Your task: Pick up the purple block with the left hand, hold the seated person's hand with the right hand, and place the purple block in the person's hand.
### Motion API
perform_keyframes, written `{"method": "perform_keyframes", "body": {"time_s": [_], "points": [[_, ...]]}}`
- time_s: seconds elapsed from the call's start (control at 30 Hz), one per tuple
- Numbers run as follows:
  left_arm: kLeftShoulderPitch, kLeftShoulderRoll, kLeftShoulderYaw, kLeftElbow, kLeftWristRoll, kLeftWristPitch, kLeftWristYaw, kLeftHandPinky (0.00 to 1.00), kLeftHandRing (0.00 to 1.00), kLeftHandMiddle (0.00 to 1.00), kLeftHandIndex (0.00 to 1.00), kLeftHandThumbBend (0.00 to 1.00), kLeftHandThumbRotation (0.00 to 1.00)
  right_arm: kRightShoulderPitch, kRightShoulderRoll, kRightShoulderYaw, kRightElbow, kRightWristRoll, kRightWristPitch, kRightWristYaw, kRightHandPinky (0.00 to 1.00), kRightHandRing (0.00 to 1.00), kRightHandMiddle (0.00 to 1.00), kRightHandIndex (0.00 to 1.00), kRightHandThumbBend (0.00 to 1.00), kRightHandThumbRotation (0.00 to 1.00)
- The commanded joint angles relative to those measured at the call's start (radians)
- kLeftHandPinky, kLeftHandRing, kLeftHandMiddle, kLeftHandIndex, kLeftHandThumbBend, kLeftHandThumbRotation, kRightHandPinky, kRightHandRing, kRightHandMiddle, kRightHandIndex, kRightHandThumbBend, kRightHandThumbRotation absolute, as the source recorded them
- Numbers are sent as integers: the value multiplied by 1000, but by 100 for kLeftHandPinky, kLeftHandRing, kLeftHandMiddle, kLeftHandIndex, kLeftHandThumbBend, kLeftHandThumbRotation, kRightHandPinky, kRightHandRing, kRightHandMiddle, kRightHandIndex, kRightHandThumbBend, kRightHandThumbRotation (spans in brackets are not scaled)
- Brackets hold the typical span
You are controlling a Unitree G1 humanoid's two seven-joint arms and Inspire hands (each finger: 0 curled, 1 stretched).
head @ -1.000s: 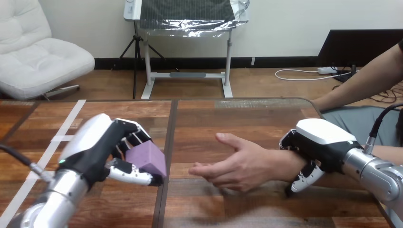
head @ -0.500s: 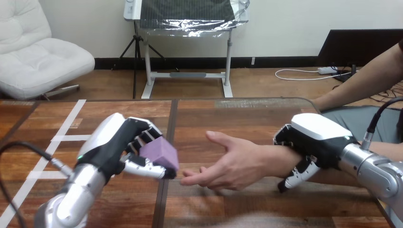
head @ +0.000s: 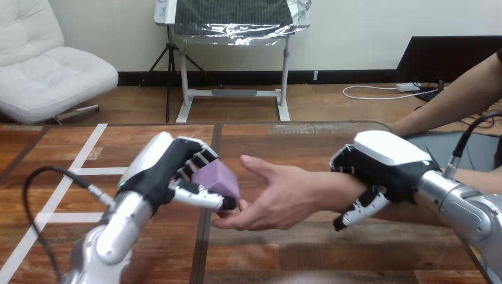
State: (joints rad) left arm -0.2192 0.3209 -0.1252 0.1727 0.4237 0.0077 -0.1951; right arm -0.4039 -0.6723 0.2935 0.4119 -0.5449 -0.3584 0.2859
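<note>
A purple block (head: 218, 178) sits between the curled fingers and thumb of my left hand (head: 167, 173), held above the table at centre-left. Just right of it lies the person's hand (head: 278, 195), thumb up with fingers together, its fingertips reaching to the block's lower right edge. My right hand (head: 380, 167) wraps over the person's wrist, with its fingers curled down the far side and its thumb (head: 355, 210) curling beneath.
The wooden table (head: 308, 145) has white tape lines (head: 77, 158) at its left and a dark seam running down its middle. The person's other forearm (head: 450, 103) crosses the upper right corner.
My left hand has carried the purple block right and up, closing the gap to the person's fingertips. My right hand has drawn the person's hand a little leftward.
</note>
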Motion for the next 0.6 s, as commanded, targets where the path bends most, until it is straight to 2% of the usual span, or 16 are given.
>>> {"method": "perform_keyframes", "body": {"time_s": [0.0, 0.57], "points": [[-122, -29, -9, 42, -17, -27, 33, 33, 39, 45, 49, 63, 0, 57, 38, 9, -4, 28, 24, 26, 26, 32, 39, 41, 83, 16], [-235, -77, -53, 176, -8, -26, 56, 22, 30, 39, 48, 63, 0, 61, 50, 12, -49, 42, 63, 37, 23, 29, 37, 40, 85, 15]]}}
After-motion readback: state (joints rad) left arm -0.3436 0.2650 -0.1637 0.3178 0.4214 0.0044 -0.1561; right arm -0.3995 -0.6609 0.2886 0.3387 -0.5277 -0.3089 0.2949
